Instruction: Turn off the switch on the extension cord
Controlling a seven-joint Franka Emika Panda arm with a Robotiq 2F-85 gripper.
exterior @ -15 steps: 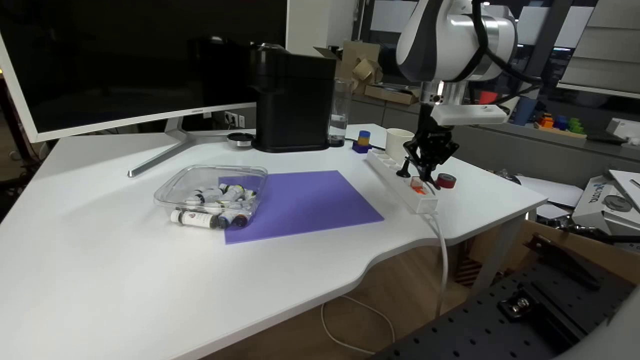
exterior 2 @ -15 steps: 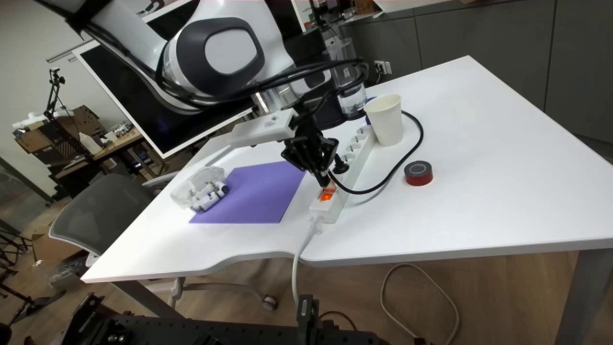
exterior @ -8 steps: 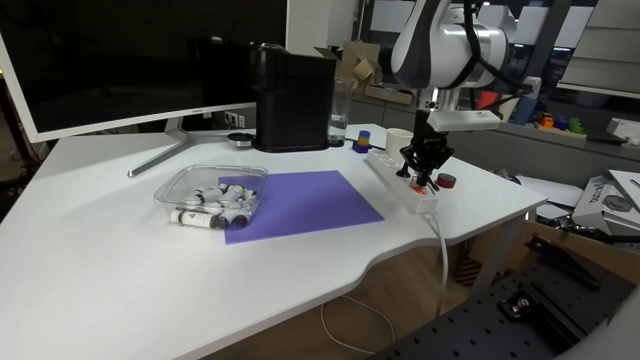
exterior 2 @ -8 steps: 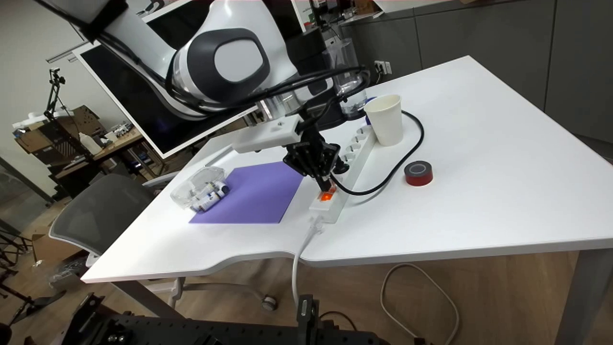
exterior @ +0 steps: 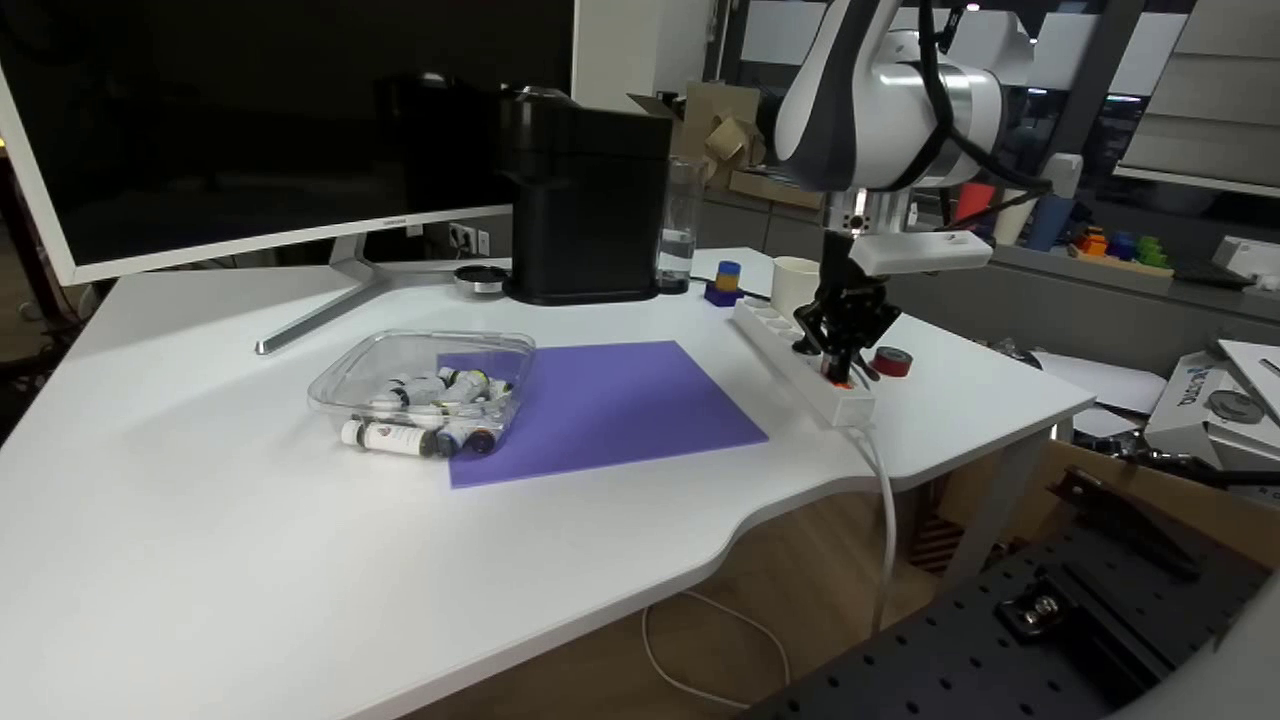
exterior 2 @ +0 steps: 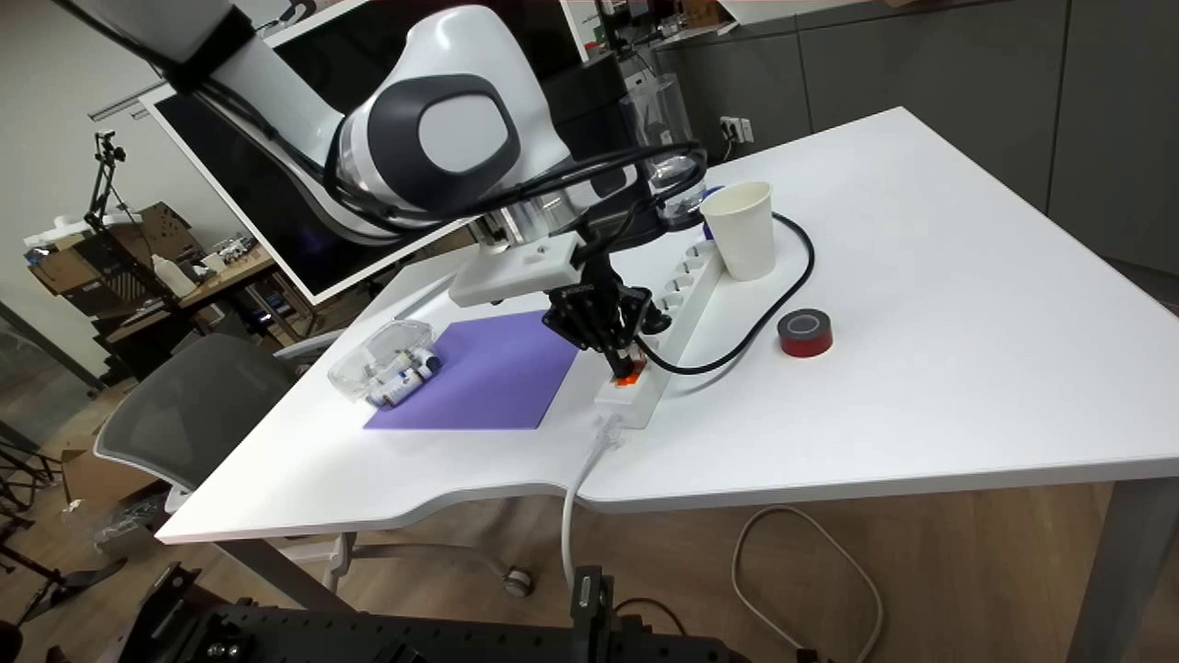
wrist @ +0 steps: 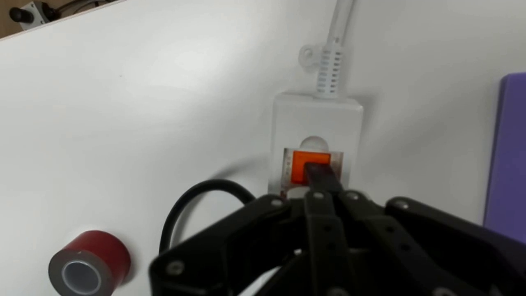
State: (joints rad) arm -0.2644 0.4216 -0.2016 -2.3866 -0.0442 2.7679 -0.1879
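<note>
The extension cord is a long white power strip (exterior: 788, 358) on the table, and it also shows in an exterior view (exterior 2: 680, 333) and in the wrist view (wrist: 316, 117). Its switch (wrist: 298, 166) is a bright orange-red rocker near the end where the white cable leaves; slivers of it show in both exterior views (exterior: 846, 384) (exterior 2: 630, 378). My gripper (wrist: 318, 167) is shut and empty, with its tips together over the switch, covering the switch's lower right part in the wrist view. The gripper also shows in both exterior views (exterior: 835, 376) (exterior 2: 623, 370), pointing down. Whether the tips touch the switch I cannot tell.
A black plug (exterior 2: 656, 320) sits in the strip beside my gripper; its black cable (exterior 2: 737, 348) loops over the table. A roll of red tape (exterior 2: 804, 332) and a paper cup (exterior 2: 742, 230) stand near the strip. A purple mat (exterior: 620, 405) and clear tray (exterior: 425, 350) lie on the other side.
My shut gripper has moved down to the strip, its tips coming from higher above the switch to right over it. More of the switch is covered now.
</note>
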